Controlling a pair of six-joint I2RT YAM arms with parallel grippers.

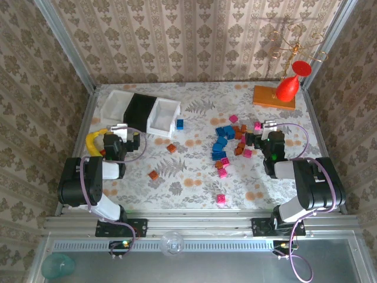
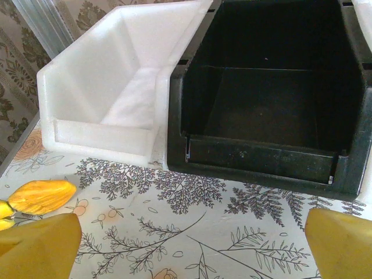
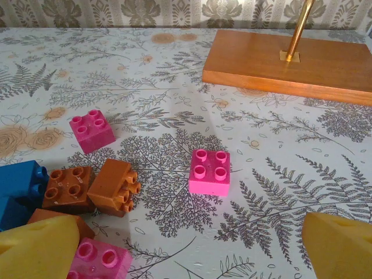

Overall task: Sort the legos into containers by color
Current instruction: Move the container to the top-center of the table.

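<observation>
the legos [image 1: 227, 141] are tiny studded plastic bricks in blue, magenta-pink and orange-brown, all loose on the floral tabletop [image 1: 194, 183]. most lie in a scattered heap well to the right of the black bin [image 1: 139, 111]. the blue ones are bunched on the side toward that bin, with pink and brown ones beyond. a lone blue brick [image 1: 179, 124] sits closer, just past the right white bin [image 1: 163, 116], which is joined to the black bin's right side. the left white bin [image 1: 115, 105] is joined to its other side. a stray orange-brown brick [image 1: 171, 148] lies nearer the arms than the black bin, and a stray pink brick [image 1: 221, 199] lies well off to its near right.

the right gripper [image 1: 260, 131] is at the end of the heap farthest from the black bin, jaws spread wide and holding nothing. in its wrist view a pink four-stud brick [image 3: 209, 171] lies studs up, ahead of and between the yellow fingertips [image 3: 38, 250], touching neither. a tipped orange-brown brick [image 3: 115, 187] and a dark blue brick [image 3: 20, 186] sit near the fingertip at that view's left.

the left gripper [image 1: 126, 128] is just on the arm-ward side of the black bin, jaws likewise wide and empty, facing the bin's open front. a yellow banana toy [image 1: 94, 140] lies to the near left of the black bin, close beside this gripper.
</observation>
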